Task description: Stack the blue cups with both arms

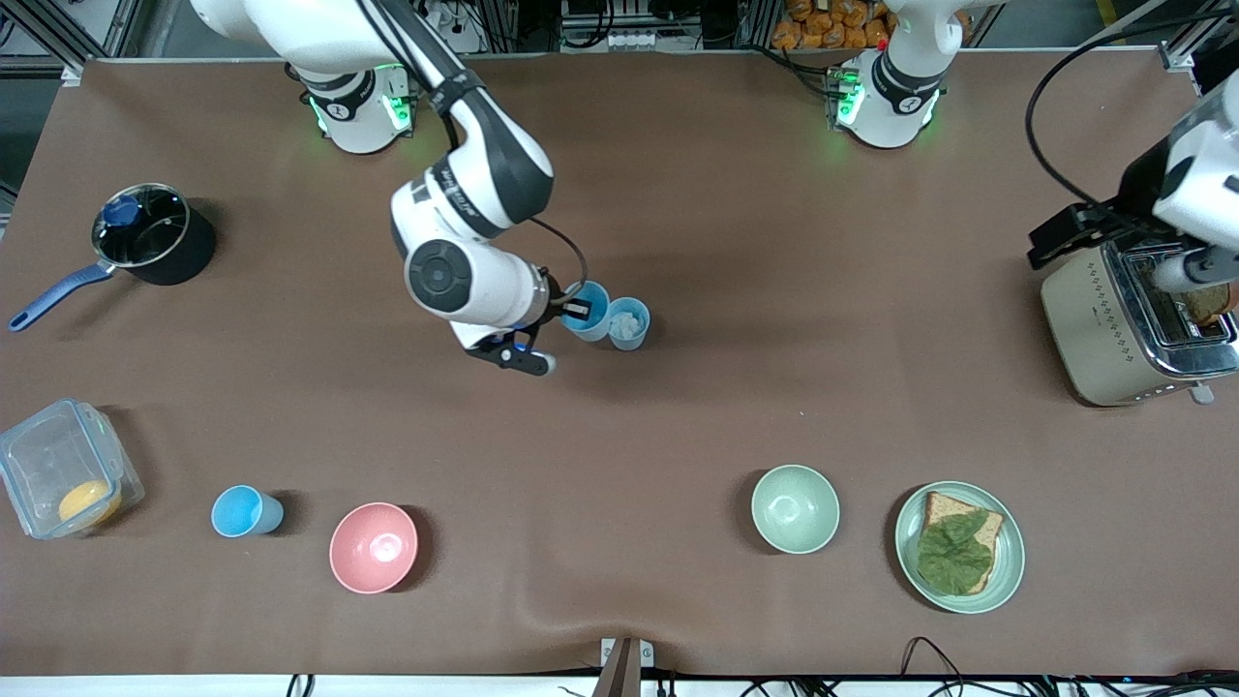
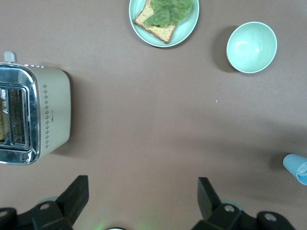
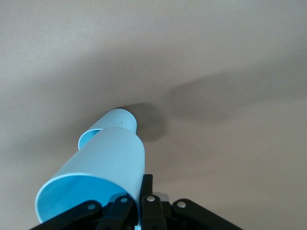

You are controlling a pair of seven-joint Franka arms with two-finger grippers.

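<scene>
My right gripper (image 1: pixel 578 312) is over the middle of the table, shut on the rim of a bright sky-blue cup (image 1: pixel 590 308), one finger inside and one outside. In the right wrist view the gripper (image 3: pixel 139 184) holds this cup (image 3: pixel 105 167), with a paler grey-blue cup (image 3: pixel 122 120) partly hidden past it. The paler cup (image 1: pixel 629 323) stands right beside the held cup, toward the left arm's end. Another sky-blue cup (image 1: pixel 247 511) sits near the front camera beside the pink bowl. My left gripper (image 1: pixel 1053 244) (image 2: pixel 141 196) is moving, open and empty, high up beside the toaster.
A toaster (image 1: pixel 1133 324) stands at the left arm's end. A plate (image 1: pixel 908 542) with toast and lettuce, a pale green bowl (image 1: pixel 795 508) and a pink bowl (image 1: pixel 374 547) lie near the front camera. A dark pot (image 1: pixel 150 237) and a clear box (image 1: pixel 63 479) are at the right arm's end.
</scene>
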